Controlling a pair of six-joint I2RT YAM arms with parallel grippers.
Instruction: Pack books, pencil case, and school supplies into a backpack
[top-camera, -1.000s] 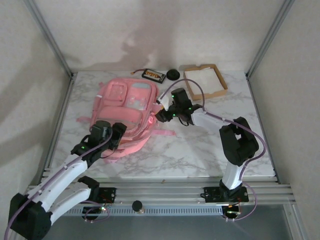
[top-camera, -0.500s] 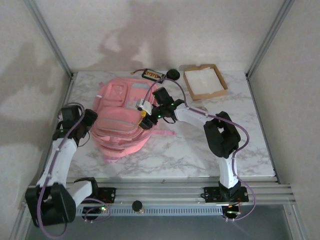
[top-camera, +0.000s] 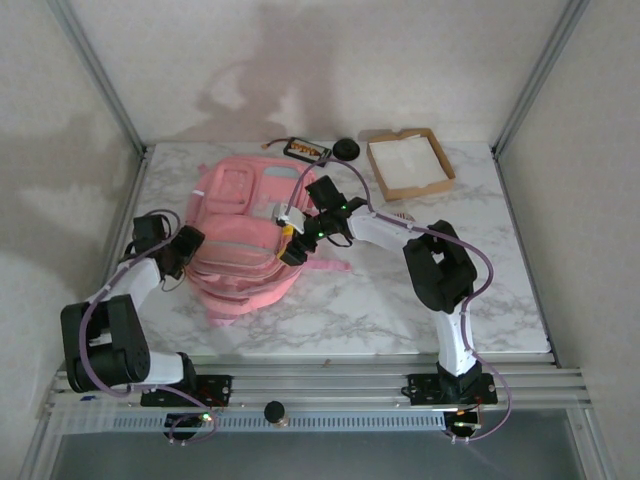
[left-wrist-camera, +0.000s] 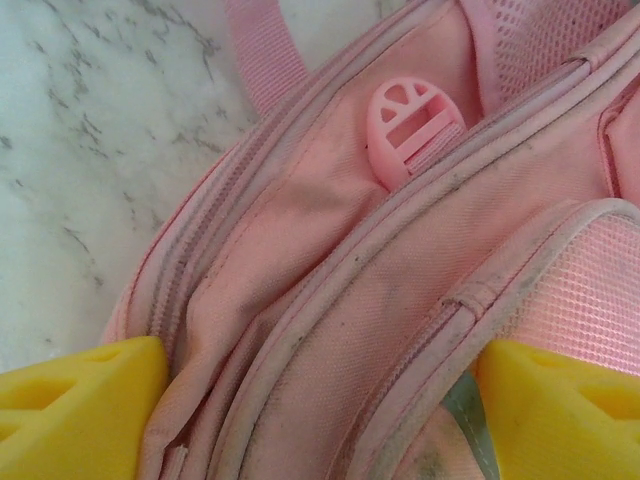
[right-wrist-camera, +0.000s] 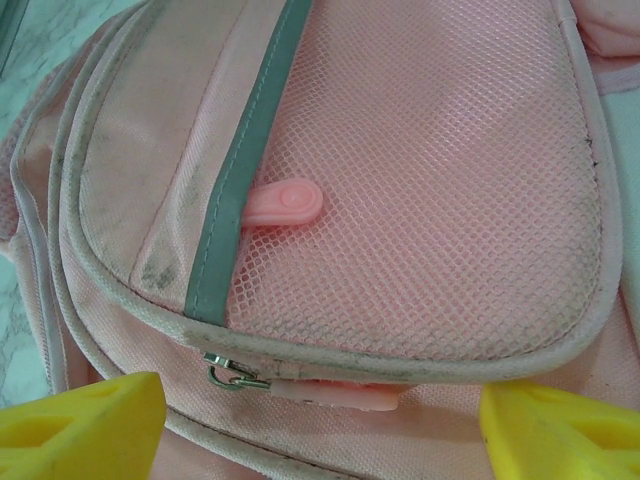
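The pink backpack (top-camera: 250, 240) lies flat on the left half of the table. My left gripper (top-camera: 188, 246) is at its left edge, and its yellow fingers (left-wrist-camera: 80, 400) stand open astride the pink seams (left-wrist-camera: 320, 420) below a pink buckle (left-wrist-camera: 415, 125). My right gripper (top-camera: 290, 245) hovers open over the backpack's right side. A pink zipper pull (right-wrist-camera: 335, 392) on a metal slider (right-wrist-camera: 225, 372) lies between its fingertips (right-wrist-camera: 560, 435), under the mesh pocket (right-wrist-camera: 420, 200). A dark object (top-camera: 307, 151) lies behind the backpack. The pencil case and school supplies are out of view.
A shallow cardboard tray (top-camera: 408, 163) with white lining stands at the back right. A small black round thing (top-camera: 346, 149) lies next to the dark object. Bare marble (top-camera: 380, 300) stretches in front of and right of the backpack.
My left arm swung from the backpack's front to its left edge. My right gripper moved left onto the backpack, and its jaws opened wider.
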